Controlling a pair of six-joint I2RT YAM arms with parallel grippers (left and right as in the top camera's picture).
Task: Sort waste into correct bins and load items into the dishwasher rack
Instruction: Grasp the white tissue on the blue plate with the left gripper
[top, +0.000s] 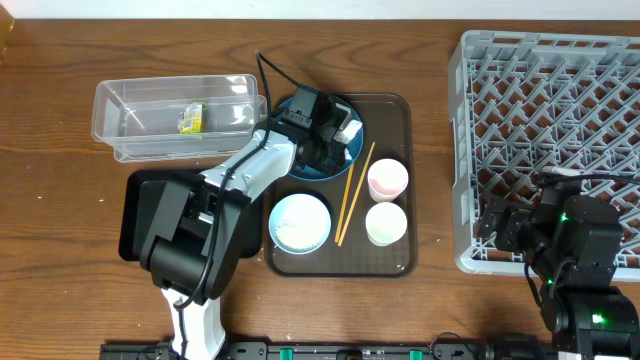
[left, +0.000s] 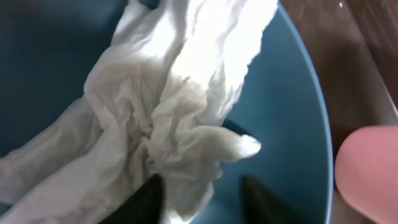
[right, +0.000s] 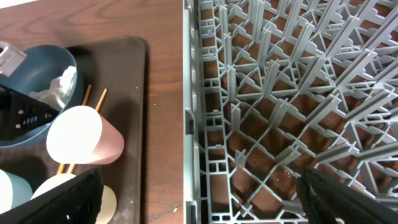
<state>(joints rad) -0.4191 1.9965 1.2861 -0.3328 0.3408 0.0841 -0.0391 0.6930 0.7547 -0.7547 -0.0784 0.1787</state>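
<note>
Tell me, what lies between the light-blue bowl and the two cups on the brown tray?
Two wooden chopsticks, lying slanted on the brown tray, separate the light-blue bowl from the pink cup and pale green cup. The overhead view shows it.

No writing can be read anywhere; the print on the yellow-green wrapper (top: 191, 119) in the clear tub (top: 112, 98) is too small to read.

Crumpled white tissue (left: 161, 112) lies inside the deep-blue dish (top: 352, 152). Right of the dish are two wooden chopsticks (top: 352, 195), aslant, then the pink cup (top: 387, 179) and pale green cup (top: 386, 223), mouths up. In front of it is the light-blue bowl (top: 299, 222); left of it, the yellow-green wrapper (top: 191, 119) in the clear tub (top: 120, 108). Far right stands the grey rack (top: 545, 100).
</note>
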